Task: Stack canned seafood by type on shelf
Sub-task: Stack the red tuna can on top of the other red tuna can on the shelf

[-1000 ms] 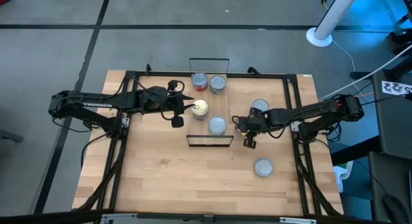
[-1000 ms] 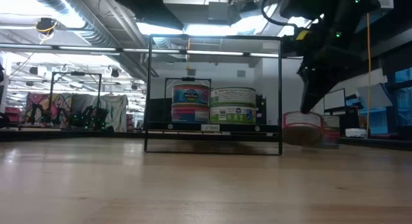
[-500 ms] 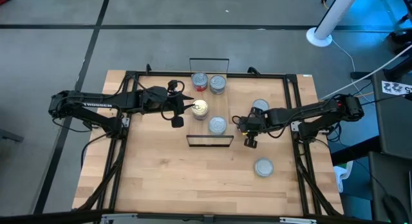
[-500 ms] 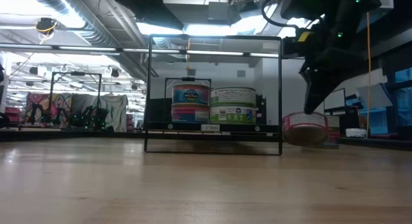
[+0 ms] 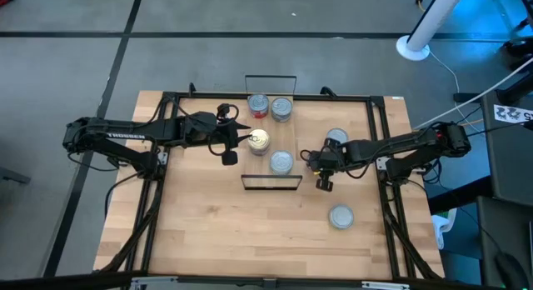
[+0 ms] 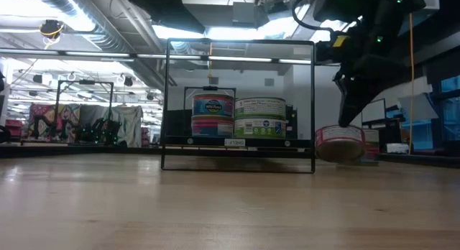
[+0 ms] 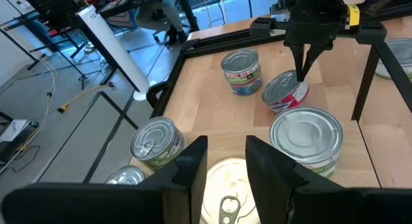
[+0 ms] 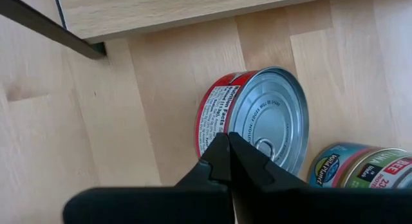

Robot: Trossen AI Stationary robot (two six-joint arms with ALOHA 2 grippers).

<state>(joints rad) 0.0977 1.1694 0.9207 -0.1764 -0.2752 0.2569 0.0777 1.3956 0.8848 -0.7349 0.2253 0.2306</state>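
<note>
Right wrist view puts your right pincer [image 8: 226, 161] front and centre: its two dark fingers are pressed together, clenched on the edge or pull tab of a red-labelled tin [image 8: 254, 121]. That tin hangs tilted from the pincer, off the counter [image 8: 77, 140], silver top facing the camera, and a blue-labelled tin [image 8: 360, 167] lies just beside it. In the low view you can see the same tin [image 6: 340, 144] hanging under the pincer [image 6: 347, 115], to the right of the shelf's near wire frame [image 6: 239, 105].

From above, your right pincer [image 5: 323, 180] sits just off the right edge of the shelf [image 5: 272, 148], with one silver-topped tin [image 5: 336, 138] near it toward the far side and another [image 5: 341, 216] well apart toward the near side of the counter [image 5: 208, 232].

Your left pincer [image 5: 237, 143] comes in from the shelf's left edge. The left wrist view shows its fingers [image 7: 190, 163] part-way apart, astride the rim of a gold-topped tin [image 7: 226, 197]; whether they are actually gripping it you cannot tell. From above that gold-topped tin [image 5: 259, 140] stands on the shelf, with a silver-topped tin [image 5: 281, 162] next to it and two more tins [image 5: 271, 107] side by side near the far wire frame [image 5: 271, 80]. The low view shows two stacked pairs [image 6: 237, 116] standing on the board.
</note>
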